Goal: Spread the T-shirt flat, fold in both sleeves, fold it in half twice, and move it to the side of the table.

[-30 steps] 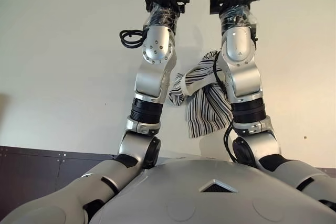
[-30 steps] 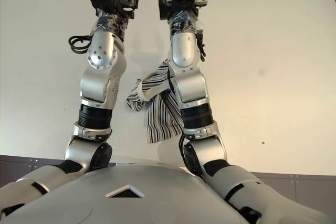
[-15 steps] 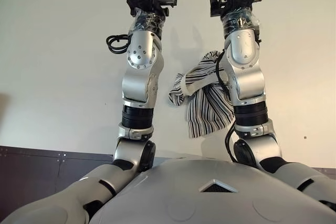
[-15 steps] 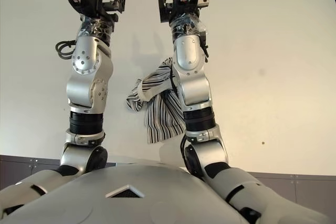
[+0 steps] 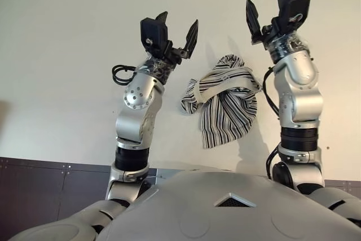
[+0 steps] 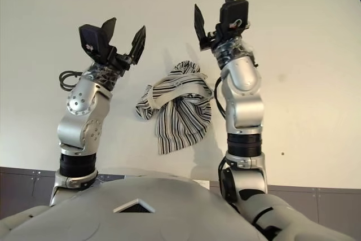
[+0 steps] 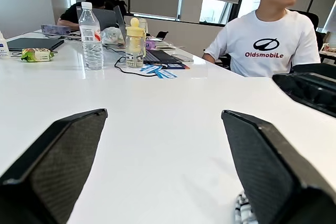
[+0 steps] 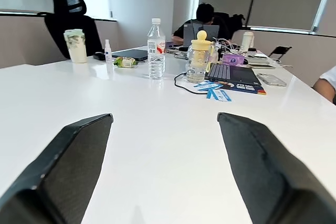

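The striped T-shirt [image 5: 223, 103] lies crumpled in a heap on the white surface [image 5: 67, 55]. It sits between the two sets of jaws and back from them, toward the robot's body, with its far edge nearest the right jaws. Both the left jaws and the right jaws are held up off the surface, spread wide and holding nothing. In the left wrist view a scrap of stripes [image 7: 242, 206] peeks out just under one finger [image 7: 262, 166].

Nothing is spread yet, so the step in hand appears to be the opening one: getting the shirt flat. To do it well, each set of jaws probably needs to come down and back to its own side of the heap. There it should take one outer edge, not a bunch from the middle. A twisted band of cloth crosses the top of the pile, and which edge of the garment it is cannot be told. Pinching it would likely drag several layers together. The cloth looks thin and the surface smooth, so it should slide easily. Pulling both sides apart together, low over the surface, should open it without lifting the whole heap.
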Action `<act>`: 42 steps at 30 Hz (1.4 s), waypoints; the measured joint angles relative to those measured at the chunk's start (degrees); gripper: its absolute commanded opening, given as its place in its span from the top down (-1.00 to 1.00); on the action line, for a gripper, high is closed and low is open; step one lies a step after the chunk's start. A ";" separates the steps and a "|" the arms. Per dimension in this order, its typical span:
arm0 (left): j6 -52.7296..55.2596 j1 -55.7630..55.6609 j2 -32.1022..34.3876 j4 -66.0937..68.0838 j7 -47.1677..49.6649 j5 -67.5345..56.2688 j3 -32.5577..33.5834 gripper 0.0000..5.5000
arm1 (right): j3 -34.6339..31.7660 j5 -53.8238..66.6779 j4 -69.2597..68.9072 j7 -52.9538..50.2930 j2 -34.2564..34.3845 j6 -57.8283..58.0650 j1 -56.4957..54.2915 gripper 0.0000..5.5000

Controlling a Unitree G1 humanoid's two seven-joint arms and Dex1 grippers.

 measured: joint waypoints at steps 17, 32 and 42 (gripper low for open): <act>3.31 17.41 19.29 -9.28 -22.32 -4.42 -5.50 -0.47 | -2.84 20.18 -14.43 41.72 -30.22 6.98 20.58 -0.33; 0.14 9.18 12.39 4.88 -15.93 6.54 -10.29 -0.47 | 12.11 -1.55 -4.69 28.32 -25.26 -7.89 26.02 -0.33; -9.62 4.04 20.72 16.20 -8.31 20.69 -10.33 -0.47 | 10.84 -17.40 19.40 6.63 -25.36 -10.66 6.19 -0.33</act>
